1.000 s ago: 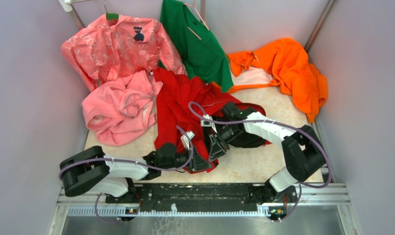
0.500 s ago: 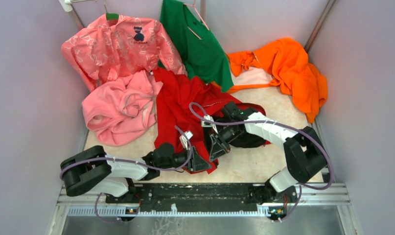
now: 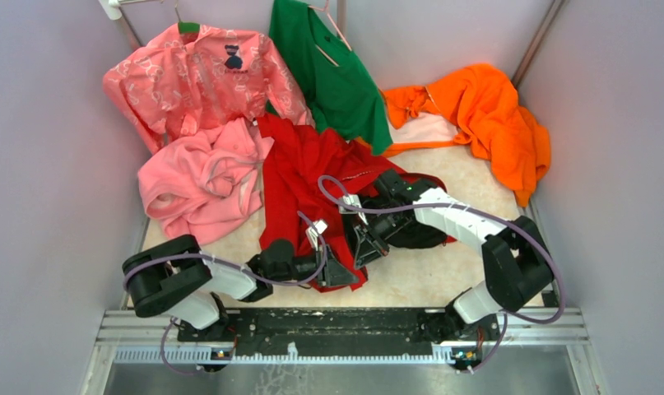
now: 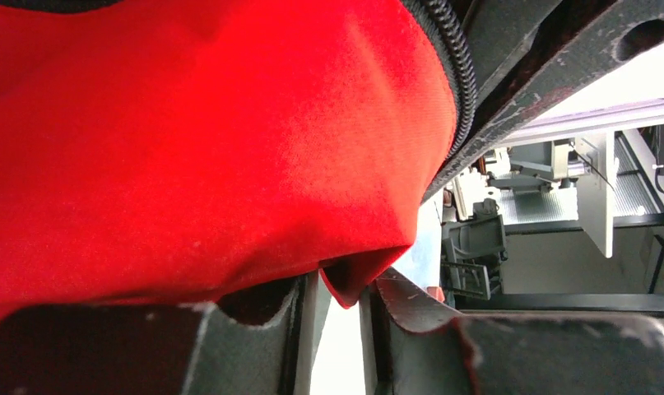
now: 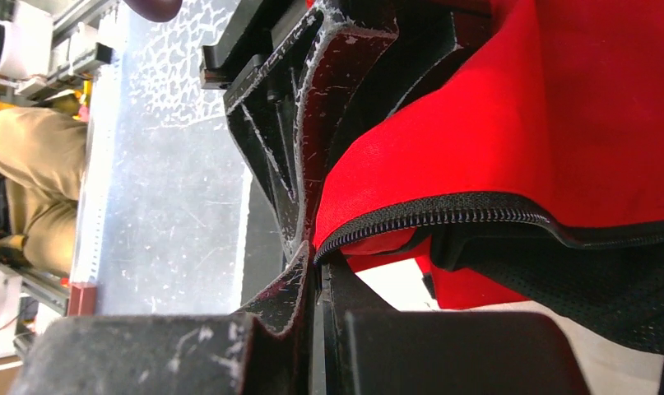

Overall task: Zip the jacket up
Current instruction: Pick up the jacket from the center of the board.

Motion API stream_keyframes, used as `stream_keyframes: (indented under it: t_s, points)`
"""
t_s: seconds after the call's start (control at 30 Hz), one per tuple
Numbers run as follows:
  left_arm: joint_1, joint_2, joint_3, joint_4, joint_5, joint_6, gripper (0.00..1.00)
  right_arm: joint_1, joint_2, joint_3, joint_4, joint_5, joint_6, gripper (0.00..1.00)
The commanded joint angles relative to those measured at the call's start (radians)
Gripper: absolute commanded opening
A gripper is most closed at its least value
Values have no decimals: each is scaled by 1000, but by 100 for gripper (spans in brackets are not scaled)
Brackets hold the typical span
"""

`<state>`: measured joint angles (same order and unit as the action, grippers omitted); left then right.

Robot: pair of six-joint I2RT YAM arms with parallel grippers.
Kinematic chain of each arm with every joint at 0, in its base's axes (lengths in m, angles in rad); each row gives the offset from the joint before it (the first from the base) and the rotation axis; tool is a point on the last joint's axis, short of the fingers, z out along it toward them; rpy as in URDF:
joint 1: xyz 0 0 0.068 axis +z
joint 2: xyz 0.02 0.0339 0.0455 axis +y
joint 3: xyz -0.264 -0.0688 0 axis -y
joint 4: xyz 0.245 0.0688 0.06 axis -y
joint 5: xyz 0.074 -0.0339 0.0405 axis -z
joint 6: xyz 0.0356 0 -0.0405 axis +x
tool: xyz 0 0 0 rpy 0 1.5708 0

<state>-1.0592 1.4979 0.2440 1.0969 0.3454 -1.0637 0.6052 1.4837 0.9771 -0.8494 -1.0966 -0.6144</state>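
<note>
Left hand (image 3: 343, 276) closing on jacket (image 3: 299, 177) hem; right hand (image 3: 363, 249), just right, pinches zipper (image 5: 443, 218) end; zipper runs toward far side.

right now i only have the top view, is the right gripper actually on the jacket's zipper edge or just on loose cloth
observer: it's on the edge. The right wrist view shows the right gripper closed on the zipper edge of the jacket, with the teeth running straight into its grip.
operator: ok and the left one, same edge
observer: no. The left wrist view shows the left gripper slightly open at a fold of plain red cloth. The zipper teeth pass off to the side, outside its grip.
</note>
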Motion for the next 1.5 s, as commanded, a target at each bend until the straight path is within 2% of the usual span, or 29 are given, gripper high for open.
stream_keyframes:
  t_s: [0.0,0.1,0.37,0.53,0.8,0.9,1.03,1.07,1.13,1.23,1.37,1.47]
  points:
    - [7,5,1,55,24,-6,26,-5,-54,32,37,41,-10,0]
    - [8,6,5,46,26,-2,23,-5,-57,32,38,41,-8,0]
    - [7,18,16,34,46,8,0,-6,-70,22,71,72,21,0]
    - [8,17,23,26,52,26,0,-6,-67,22,70,47,20,0]
    - [7,-25,16,15,37,85,0,-9,-64,27,45,20,-2,28]
    - [8,-38,15,15,35,97,0,-9,-54,25,40,5,-2,30]
    - [8,-39,18,20,39,98,0,-8,-34,25,33,-35,-2,28]
    - [7,-36,19,24,40,95,0,-8,-29,25,32,-40,-2,24]
    - [7,-31,20,35,43,89,0,-6,-22,27,33,-46,0,2]
    - [8,-23,20,43,41,80,2,-3,-21,25,35,-50,1,0]
    - [8,-16,21,46,37,66,20,-1,-20,25,35,-50,-2,0]
    - [8,-15,22,50,35,58,28,0,-20,24,36,-49,-1,0]
